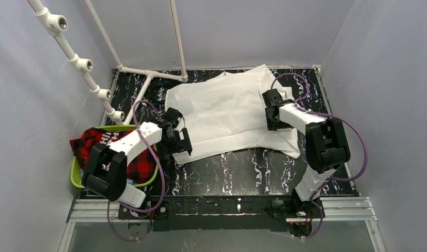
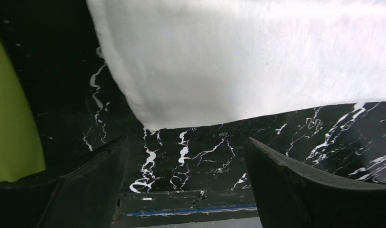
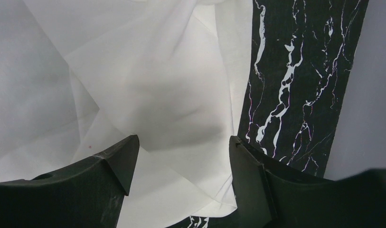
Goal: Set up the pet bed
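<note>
Top external: bent arms (image 1: pixel 132 144) (image 1: pixel 305 118) flank sheet (image 1: pixel 227 113).

Table (image 1: pixel 242 168): black, white-veined. White sheet (image 1: pixel 227 113) is spread flat across the upper centre and is rumpled toward the right edge. Green basket (image 1: pixel 74 170) is set at the left edge. White pipe frame (image 1: pixel 148 72) is stood at upper left, just beside the sheet.

Plain pale grey walls (image 1: pixel 27 105) box it in on three sides, and the light is soft and even. The table (image 1: pixel 242 168) is black with white marble veins, there's a silver metal rail (image 1: pixel 347 206) along the near edge, and white pipes (image 1: pixel 79 63) lean back left.
</note>
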Available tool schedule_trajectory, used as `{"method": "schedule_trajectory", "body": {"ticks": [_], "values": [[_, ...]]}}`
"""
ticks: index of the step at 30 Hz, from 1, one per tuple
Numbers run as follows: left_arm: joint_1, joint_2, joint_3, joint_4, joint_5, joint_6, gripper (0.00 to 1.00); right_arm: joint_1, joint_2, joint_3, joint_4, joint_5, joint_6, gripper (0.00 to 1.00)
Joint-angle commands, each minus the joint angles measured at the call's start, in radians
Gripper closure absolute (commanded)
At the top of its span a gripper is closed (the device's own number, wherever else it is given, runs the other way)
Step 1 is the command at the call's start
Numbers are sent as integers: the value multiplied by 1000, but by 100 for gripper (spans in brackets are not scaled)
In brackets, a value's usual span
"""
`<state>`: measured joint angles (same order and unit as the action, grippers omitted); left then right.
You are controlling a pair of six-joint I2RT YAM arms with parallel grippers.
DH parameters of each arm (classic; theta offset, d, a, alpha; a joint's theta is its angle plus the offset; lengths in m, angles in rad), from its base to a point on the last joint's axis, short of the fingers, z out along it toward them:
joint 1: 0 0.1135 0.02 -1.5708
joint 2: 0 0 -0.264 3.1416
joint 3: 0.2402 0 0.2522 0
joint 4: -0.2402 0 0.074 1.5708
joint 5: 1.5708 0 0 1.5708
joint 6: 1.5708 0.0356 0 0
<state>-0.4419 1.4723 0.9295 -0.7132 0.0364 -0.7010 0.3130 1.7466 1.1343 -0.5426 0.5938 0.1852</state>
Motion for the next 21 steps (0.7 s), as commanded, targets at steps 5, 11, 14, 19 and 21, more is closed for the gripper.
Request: {"method": "schedule_trajectory", "body": {"ticks": [5,11,14,19,21], "values": [[-34,111,-25,11,-6,-22,25,8,-90,-60,74,-99,-85,18],[-46,159,-31,-17,-90,-44,35,6,5,-8,5,155,-30,19],[-46,189,-24,-19,-101,-40,40,2,33,5,-8,221,-6,24],[-46,229,3,-28,-111,-32,47,-31,11,-13,-5,222,30,56],[-46,235,13,-32,-117,-28,51,-47,-8,-15,-8,215,43,74]]}}
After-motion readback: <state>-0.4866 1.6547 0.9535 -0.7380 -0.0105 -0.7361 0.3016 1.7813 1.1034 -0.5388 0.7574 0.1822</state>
